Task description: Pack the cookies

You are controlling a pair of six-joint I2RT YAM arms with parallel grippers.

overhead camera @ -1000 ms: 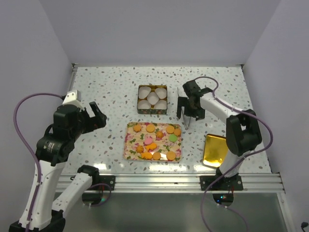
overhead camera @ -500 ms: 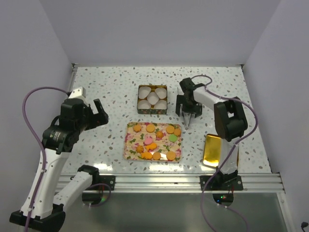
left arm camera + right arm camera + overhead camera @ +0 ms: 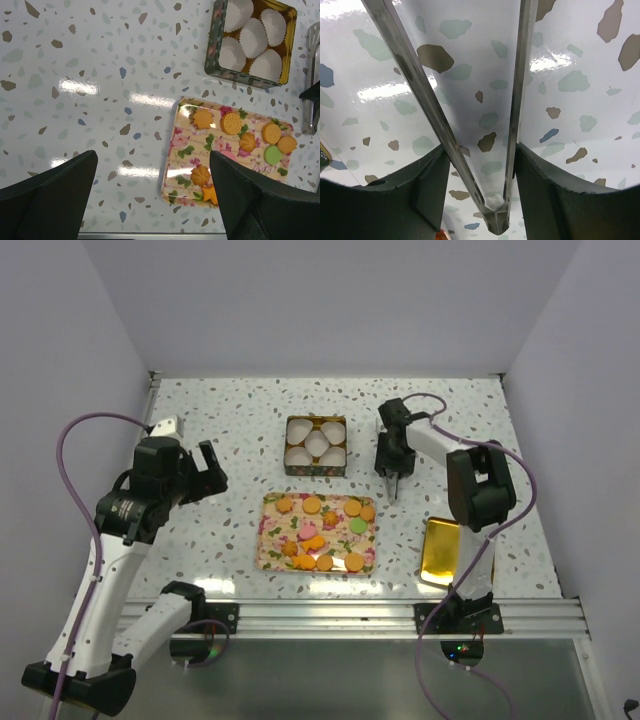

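Small orange, pink and green cookies (image 3: 318,530) lie loose on the floral rectangular tray (image 3: 270,525), in front of the floral tin (image 3: 316,471), whose white fluted paper cups (image 3: 317,443) sit empty to receive them. Thin metal tongs (image 3: 410,65) lie right of the tin, likely the picking tool. The right gripper (image 3: 481,150) straddles them, fingers part-closed against both arms, seemingly pinching. The left gripper (image 3: 153,155) hovers spread wide, empty.
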